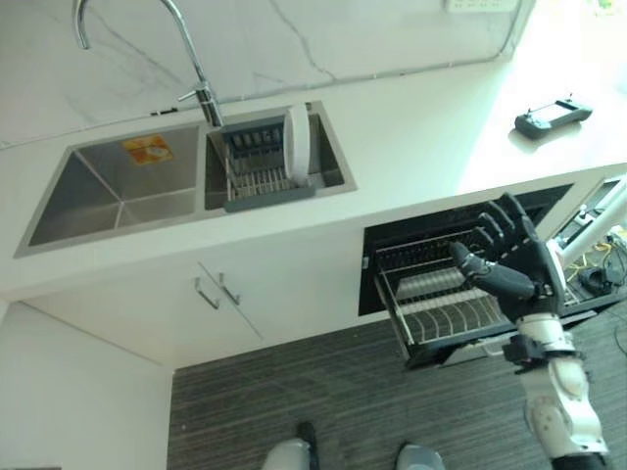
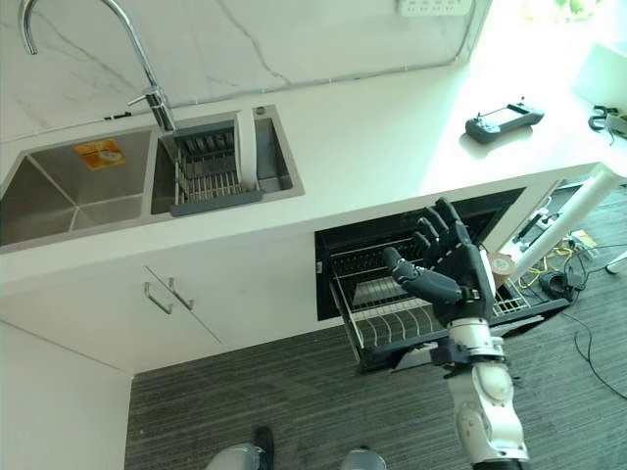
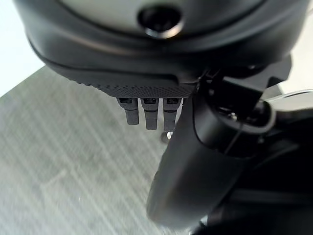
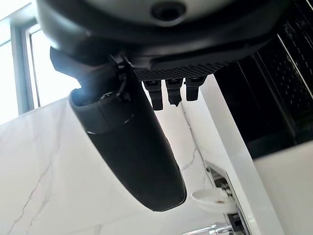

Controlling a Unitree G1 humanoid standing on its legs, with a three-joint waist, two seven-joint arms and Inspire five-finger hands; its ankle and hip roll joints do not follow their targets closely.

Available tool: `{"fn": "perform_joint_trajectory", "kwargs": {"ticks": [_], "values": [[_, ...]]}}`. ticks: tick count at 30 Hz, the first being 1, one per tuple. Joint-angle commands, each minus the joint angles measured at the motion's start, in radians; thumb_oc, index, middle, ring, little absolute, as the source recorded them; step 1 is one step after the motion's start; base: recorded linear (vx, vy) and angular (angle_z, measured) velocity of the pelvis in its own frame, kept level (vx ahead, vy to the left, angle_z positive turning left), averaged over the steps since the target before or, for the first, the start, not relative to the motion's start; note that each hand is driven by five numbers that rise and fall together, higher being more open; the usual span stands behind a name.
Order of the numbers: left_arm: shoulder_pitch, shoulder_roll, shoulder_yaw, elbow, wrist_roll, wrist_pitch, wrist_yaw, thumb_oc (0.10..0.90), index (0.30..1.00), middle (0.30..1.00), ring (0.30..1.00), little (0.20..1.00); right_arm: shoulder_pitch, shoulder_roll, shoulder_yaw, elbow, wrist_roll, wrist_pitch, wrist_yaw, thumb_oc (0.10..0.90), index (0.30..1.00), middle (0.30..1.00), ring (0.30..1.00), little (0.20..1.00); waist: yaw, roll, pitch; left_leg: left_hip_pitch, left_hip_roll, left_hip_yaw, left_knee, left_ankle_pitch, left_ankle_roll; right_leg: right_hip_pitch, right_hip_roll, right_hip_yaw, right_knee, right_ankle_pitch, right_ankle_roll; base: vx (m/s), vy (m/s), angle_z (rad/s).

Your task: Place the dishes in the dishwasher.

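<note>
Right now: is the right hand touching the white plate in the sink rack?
Apart. In the left eye view the right hand is raised, fingers spread, in front of the pulled-out dishwasher rack, while the white plate stands in the sink rack, with countertop between them.

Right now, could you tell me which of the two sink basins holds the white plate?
The smaller basin nearer the dishwasher; the plate stands upright in its rack.
</note>
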Motion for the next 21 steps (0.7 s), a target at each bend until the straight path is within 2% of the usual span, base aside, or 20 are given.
{"fn": "perform_joint_trajectory", "kwargs": {"ticks": [1,3,5,6,9,10,13,14,19,21], "values": [[-0.047,-0.037,0.035,-0.075,-0.057,-0.047,0.054,0.8,0.9,0.9,0.9,0.9,-0.093,-0.026,-0.019,-0.081,-0.015,-0.123,0.016,0.8,0.9,0.9,0.9,0.9,-0.002,0.037,-0.041,0.059,0.0,-0.042,-0.003,-0.184,0.05,-0.002,0.126,-0.08,0.1,-0.067,-0.001,0.07,0.224,-0.19],[-0.043,-0.02,0.041,-0.075,-0.087,-0.038,0.079,0.8,0.9,0.9,0.9,0.9,-0.096,-0.006,0.006,-0.092,-0.03,-0.138,0.026,0.8,0.9,0.9,0.9,0.9,0.002,0.032,-0.022,0.057,0.004,-0.025,-0.003,-0.195,0.067,-0.068,0.138,-0.086,0.168,-0.051,0.008,-0.01,0.037,-0.15],[-0.05,-0.02,0.061,-0.067,-0.098,-0.047,0.08,0.8,0.9,0.9,0.9,0.9,-0.098,-0.014,0.013,-0.099,-0.037,-0.155,0.026,0.8,0.9,0.9,0.9,0.9,0.0,0.022,-0.012,0.053,0.007,-0.012,-0.003,-0.191,0.052,-0.064,0.181,-0.09,0.032,-0.066,-0.011,0.02,-0.119,-0.31],[-0.048,-0.025,0.08,-0.069,-0.103,-0.051,0.091,0.8,0.9,0.9,0.9,0.9,-0.099,-0.025,0.009,-0.099,-0.029,-0.156,0.033,0.8,0.9,0.9,0.9,0.9,0.004,0.009,-0.008,0.051,0.002,0.005,-0.003,-0.187,0.044,-0.082,0.168,-0.087,0.032,-0.098,-0.021,0.05,-0.155,-0.37],[-0.031,-0.03,0.098,-0.064,-0.113,-0.062,0.119,0.8,0.9,0.9,0.9,0.9,-0.11,-0.048,0.002,-0.087,-0.007,-0.152,0.033,0.8,0.9,0.9,0.9,0.9,0.007,-0.007,-0.015,0.046,-0.01,0.003,-0.003,-0.177,0.038,-0.095,0.178,-0.041,0.032,-0.118,-0.032,0.11,-0.164,-0.28],[-0.023,-0.031,0.108,-0.061,-0.126,-0.062,0.116,0.8,0.9,0.9,0.9,0.9,-0.113,-0.051,0.004,-0.085,-0.012,-0.156,0.036,0.8,0.9,0.9,0.9,0.9,0.011,-0.011,-0.017,0.05,-0.008,0.012,-0.003,-0.175,0.033,-0.09,0.177,-0.05,0.032,-0.123,-0.035,0.16,-0.175,-0.03],[-0.007,-0.043,0.131,-0.05,-0.139,-0.068,0.109,0.8,0.9,0.9,0.9,0.9,-0.12,-0.059,0.012,-0.09,-0.022,-0.149,0.035,0.8,0.9,0.9,0.9,0.9,0.022,-0.019,-0.023,0.064,-0.01,0.021,-0.003,-0.167,0.021,-0.078,0.177,-0.055,0.032,-0.135,-0.048,0.19,-0.232,-0.04],[0.006,-0.049,0.14,-0.047,-0.15,-0.067,0.113,0.8,0.9,0.9,0.9,0.9,-0.13,-0.066,0.017,-0.092,-0.025,-0.146,0.04,0.8,0.9,0.9,0.9,0.9,0.029,-0.025,-0.017,0.074,-0.016,0.017,-0.003,-0.154,0.017,-0.071,0.182,-0.048,0.032,-0.14,-0.063,0.18,-0.273,-0.24],[0.026,-0.058,0.177,-0.036,-0.174,-0.068,0.09,0.8,0.9,0.9,0.9,0.9,-0.13,-0.062,0.018,-0.106,-0.049,-0.133,0.032,0.8,0.9,0.9,0.9,0.9,0.036,-0.034,0.001,0.105,-0.033,0.003,-0.003,-0.123,0.017,-0.05,0.187,-0.03,0.032,-0.147,-0.088,0.15,-0.235,-0.01],[0.04,-0.064,0.194,-0.038,-0.189,-0.079,0.089,0.8,0.9,0.9,0.9,0.9,-0.117,-0.049,0.012,-0.104,-0.054,-0.13,0.048,0.8,0.9,0.9,0.9,0.9,0.033,-0.032,0.01,0.071,-0.027,-0.002,0.104,-0.104,0.013,-0.035,0.194,-0.018,0.032,-0.153,-0.102,0.15,-0.251,0.07]]}}
